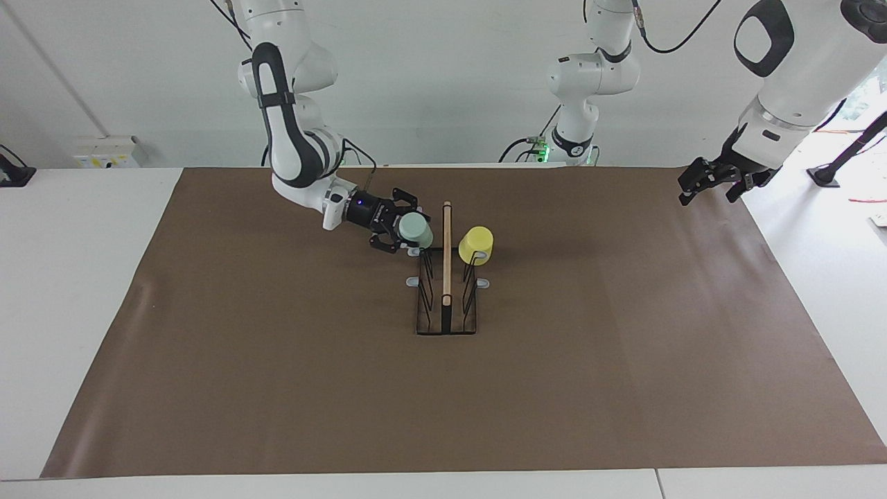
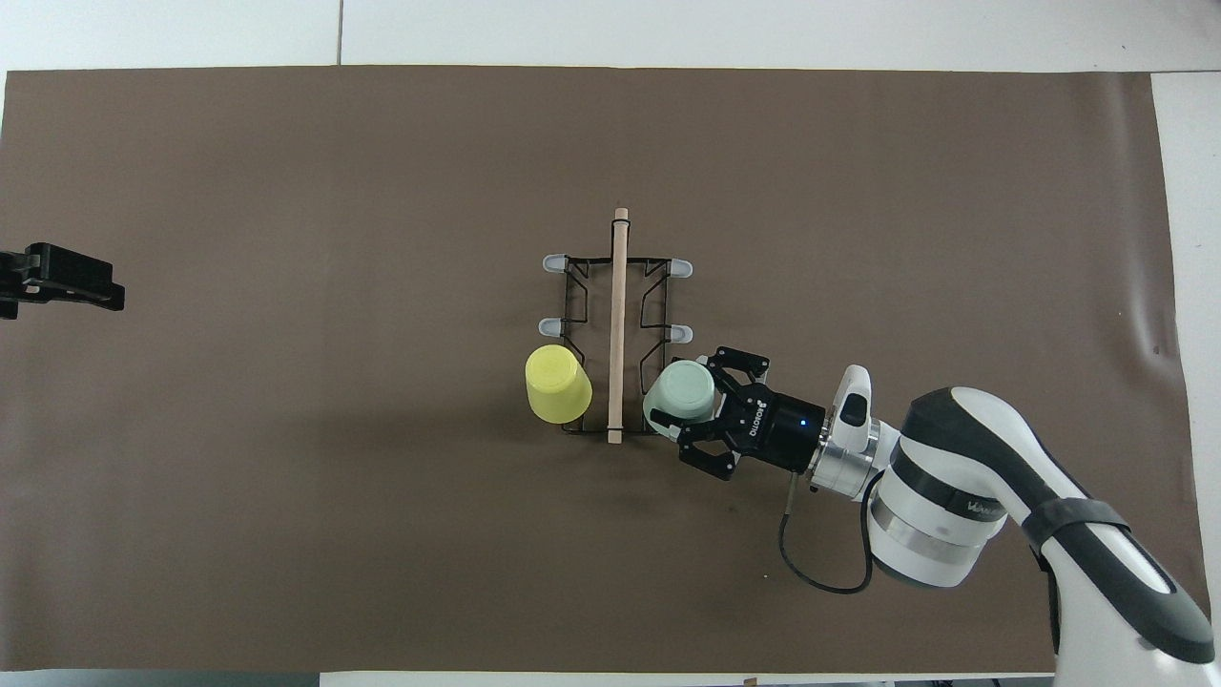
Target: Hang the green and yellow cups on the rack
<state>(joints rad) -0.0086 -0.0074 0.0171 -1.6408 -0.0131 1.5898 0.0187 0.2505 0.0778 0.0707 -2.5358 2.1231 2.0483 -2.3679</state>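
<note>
The pale green cup (image 1: 414,229) (image 2: 681,393) is upside down in my right gripper (image 1: 405,227) (image 2: 701,405), which is shut on it. It sits at the prong of the black wire rack (image 1: 447,277) (image 2: 617,324) nearest the robots on the right arm's side. I cannot tell whether the prong is inside the cup. The yellow cup (image 1: 476,244) (image 2: 557,384) hangs upside down on the matching prong on the left arm's side of the wooden bar. My left gripper (image 1: 707,184) (image 2: 95,286) waits open and empty over the mat's edge at the left arm's end.
A brown mat (image 1: 277,360) covers most of the white table (image 1: 83,277). Bare grey-tipped prongs (image 2: 679,333) stand on both sides of the rack, farther from the robots. A third white arm (image 1: 585,83) stands at the robots' edge of the table.
</note>
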